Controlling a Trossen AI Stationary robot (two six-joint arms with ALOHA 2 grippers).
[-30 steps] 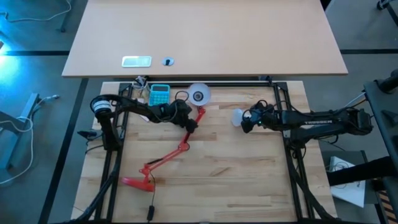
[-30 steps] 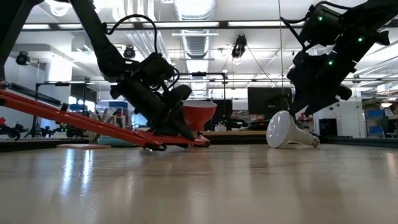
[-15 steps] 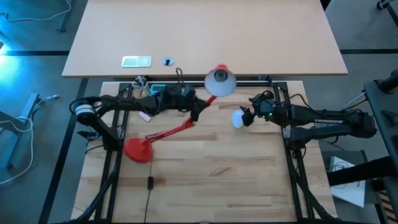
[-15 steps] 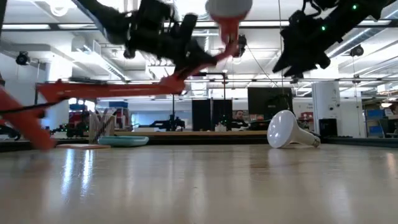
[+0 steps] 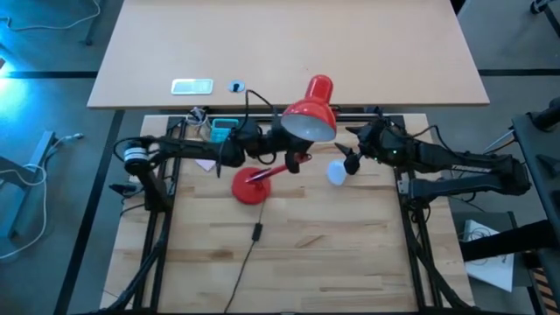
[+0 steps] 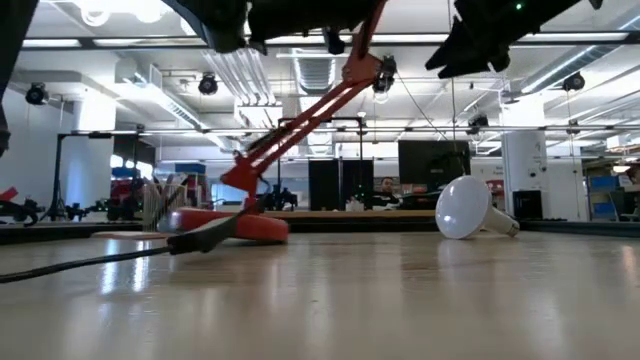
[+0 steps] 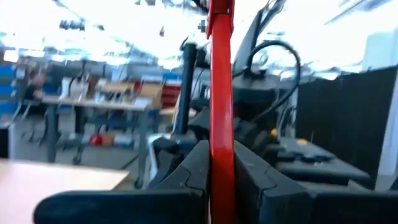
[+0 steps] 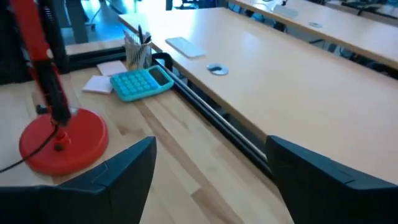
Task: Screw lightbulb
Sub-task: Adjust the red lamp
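Observation:
A red desk lamp stands on its round base left of the table's middle. Its jointed arm slants up to the cone shade, held high. My left gripper is shut on that arm, up under the shade. The white lightbulb lies on its side on the wood, right of the lamp, its dome and neck both on the table. My right gripper hangs open above the bulb and a little toward the far edge, with nothing between its fingers. My left gripper pinches the lamp's upper arm between its two fingers. They come about level from the table's left and lie across the arm. The arm runs upward through the hold, and the lamp's base stays on the table.
A teal calculator and a small cup of pens sit at the far left of the wood. The lamp's black cord trails toward the near edge. A larger pale desk stands beyond the far rail.
My left gripper has risen and swung toward the table's right, standing the lamp up from lying flat. The base has come off its side onto the table near the middle, and the shade has gone up. My right gripper has lifted away from the bulb, which has stayed where it was.

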